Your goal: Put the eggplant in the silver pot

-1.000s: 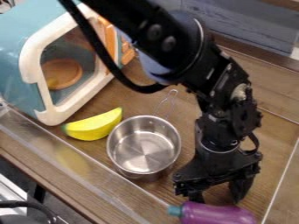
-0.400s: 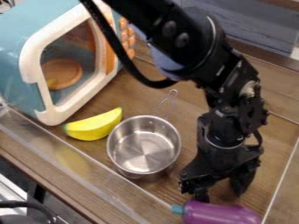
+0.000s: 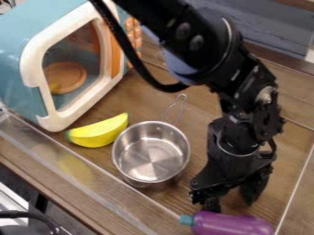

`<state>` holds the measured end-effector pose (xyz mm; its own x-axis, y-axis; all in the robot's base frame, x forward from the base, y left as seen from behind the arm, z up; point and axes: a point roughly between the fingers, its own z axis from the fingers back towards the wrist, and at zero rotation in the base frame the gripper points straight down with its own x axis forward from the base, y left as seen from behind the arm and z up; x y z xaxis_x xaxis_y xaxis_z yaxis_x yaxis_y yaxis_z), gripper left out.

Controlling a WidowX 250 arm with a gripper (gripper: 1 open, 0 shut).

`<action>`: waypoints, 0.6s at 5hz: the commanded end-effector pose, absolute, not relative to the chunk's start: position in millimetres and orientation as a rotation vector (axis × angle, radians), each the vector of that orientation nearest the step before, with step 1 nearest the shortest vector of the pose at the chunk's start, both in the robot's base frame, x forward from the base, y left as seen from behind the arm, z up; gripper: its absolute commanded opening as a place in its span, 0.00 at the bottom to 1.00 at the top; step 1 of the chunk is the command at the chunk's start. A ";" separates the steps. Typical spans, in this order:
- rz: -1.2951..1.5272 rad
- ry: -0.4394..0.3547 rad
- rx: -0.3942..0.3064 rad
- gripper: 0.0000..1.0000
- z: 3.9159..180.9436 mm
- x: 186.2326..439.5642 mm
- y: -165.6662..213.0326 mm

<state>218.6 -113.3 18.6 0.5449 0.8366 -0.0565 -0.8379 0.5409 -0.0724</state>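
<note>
Shifted slightly rightward since the earlier frame, the black gripper (image 3: pixel 230 195) is seen with its fingers spread wide at the right of the frame, while pot, banana and microwave are left where they were. Nothing is held. The purple eggplant (image 3: pixel 233 224) is found at the lower edge, right of centre, laid on its side just below the fingers, its greenish stem end (image 3: pixel 186 220) pointed left and its underside cut off by the frame. By its gloss, it may be judged a light, fairly stiff plastic toy, slippery on its rounded skin and unlikely to be bruised. It is best taken across the thick middle, with a finger on either side; at the narrow stem it could be rolled or squeezed away. The silver pot (image 3: pixel 151 154) is set near the centre, its thin wire handle (image 3: pixel 178 108) raised toward the top and best avoided. Beside it, at left, a yellow toy banana (image 3: pixel 98 131) is seen; the blue and white microwave (image 3: pixel 59 60) is stationed upper left, off the likely short path.
</note>
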 end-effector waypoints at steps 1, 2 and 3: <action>1.013 0.007 -0.094 1.00 21.9 223.2 -116.2; 1.043 0.012 -0.085 1.00 22.3 221.8 -115.6; 1.069 0.017 -0.074 1.00 23.1 220.5 -115.0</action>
<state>218.7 -111.8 18.9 0.4747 0.8786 -0.0523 -0.8801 0.4732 -0.0384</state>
